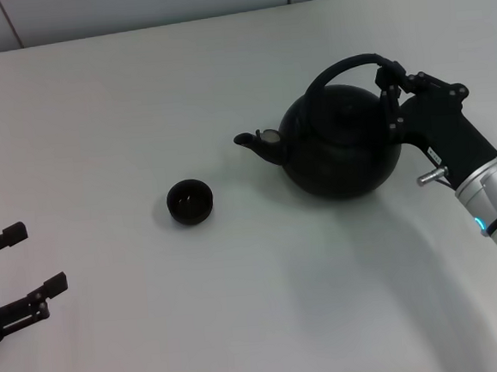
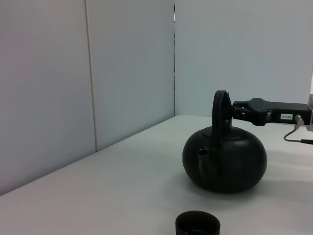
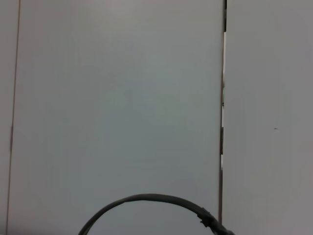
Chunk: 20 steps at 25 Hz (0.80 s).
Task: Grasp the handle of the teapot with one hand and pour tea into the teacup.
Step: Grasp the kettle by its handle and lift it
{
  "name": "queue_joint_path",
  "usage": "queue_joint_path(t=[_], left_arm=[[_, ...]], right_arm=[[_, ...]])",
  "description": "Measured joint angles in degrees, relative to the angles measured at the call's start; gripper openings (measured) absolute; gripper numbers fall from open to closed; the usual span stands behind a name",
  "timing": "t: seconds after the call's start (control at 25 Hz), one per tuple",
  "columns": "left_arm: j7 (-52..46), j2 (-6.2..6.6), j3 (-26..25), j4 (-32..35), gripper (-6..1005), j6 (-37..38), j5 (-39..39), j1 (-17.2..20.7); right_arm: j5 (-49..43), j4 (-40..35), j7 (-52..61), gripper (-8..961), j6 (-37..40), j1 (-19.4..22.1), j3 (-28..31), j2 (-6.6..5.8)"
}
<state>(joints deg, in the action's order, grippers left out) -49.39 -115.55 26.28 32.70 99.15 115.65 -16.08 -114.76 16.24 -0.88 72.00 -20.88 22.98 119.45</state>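
The black teapot point(image 1: 340, 143) sits on the white table point(image 1: 241, 307) right of centre, with bare tabletop open all around it and the wall edge well behind; its short spout points toward the robot's left at the small dark teacup point(image 1: 189, 201), which stands apart from it. The arched handle point(image 1: 343, 68) runs along that same spout line. The right gripper point(image 1: 389, 84) is clenched on the handle's rear end, while the left gripper point(image 1: 23, 271) rests with fingers spread at the near left edge.
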Motion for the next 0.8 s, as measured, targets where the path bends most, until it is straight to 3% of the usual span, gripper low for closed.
queue_joint_path(t=[0.16,0.44,0.8], left_arm=[[-0.1,-0.02,-0.2,0.0,845,0.0,0.0,0.0],[0.0,-0.11,-0.7,-0.3,845,0.0,-0.1,0.2],[0.4,-0.47,-0.7,-0.4,845,0.0,-0.1,0.1]], right_arm=[[0.0,-0.1,0.0,96,0.0,-0.2,0.0,0.01],[-0.1,-1.5,2.3,83,2.3,-1.7,1.0,-0.31],[-2.0,-9.9,12.3,80,1.2,-9.6,0.4,-0.42]])
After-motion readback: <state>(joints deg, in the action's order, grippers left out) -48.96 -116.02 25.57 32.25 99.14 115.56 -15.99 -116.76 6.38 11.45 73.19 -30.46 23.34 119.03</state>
